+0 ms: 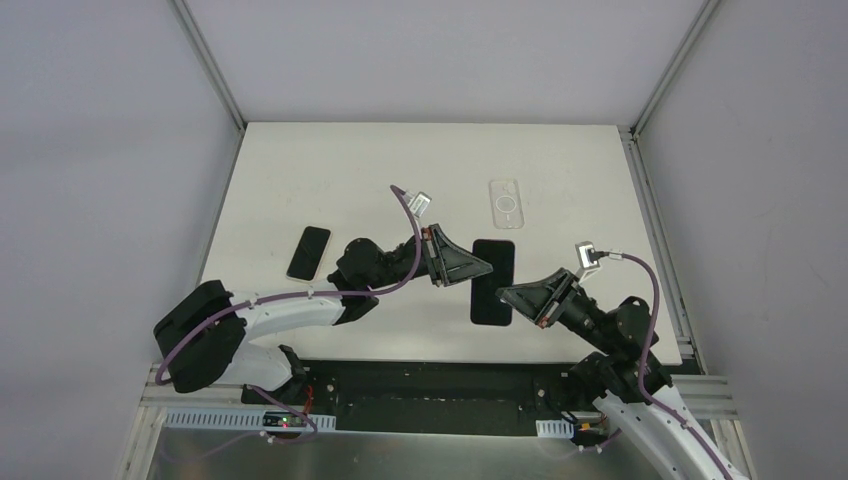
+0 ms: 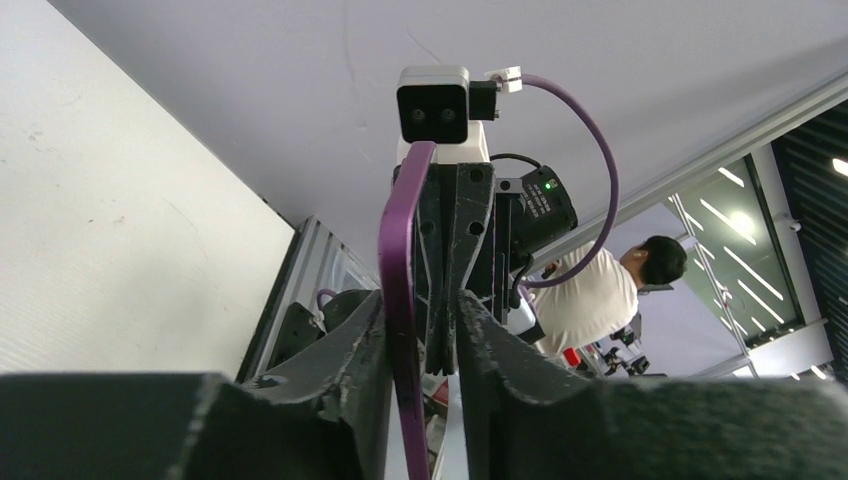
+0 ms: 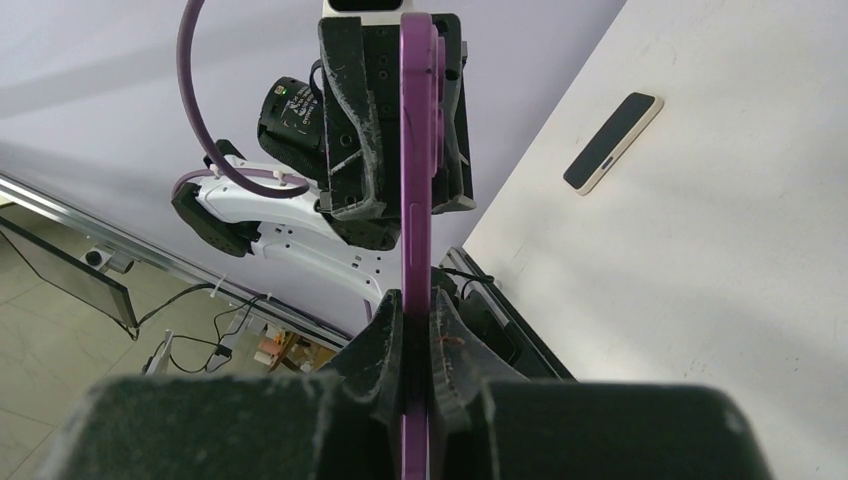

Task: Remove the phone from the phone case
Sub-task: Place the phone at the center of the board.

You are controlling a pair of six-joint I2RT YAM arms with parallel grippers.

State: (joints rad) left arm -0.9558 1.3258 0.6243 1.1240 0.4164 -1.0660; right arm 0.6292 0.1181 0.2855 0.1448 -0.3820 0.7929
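Observation:
A phone (image 1: 495, 262) with a dark face and a purple edge hangs level above the table's middle, between both arms. My right gripper (image 1: 503, 294) is shut on its right long side; in the right wrist view both pads press the purple edge (image 3: 415, 180). My left gripper (image 1: 487, 268) straddles the opposite side and is open. In the left wrist view the purple edge (image 2: 398, 250) lies against one finger, with a gap to the other. A clear phone case (image 1: 505, 203) lies flat on the table behind the phone. Whether the held phone wears a case, I cannot tell.
A second dark phone (image 1: 309, 253) lies flat on the table's left part, and also shows in the right wrist view (image 3: 612, 142). Grey walls close the table (image 1: 300, 170) on three sides. A black gap runs along the near edge between the arm bases.

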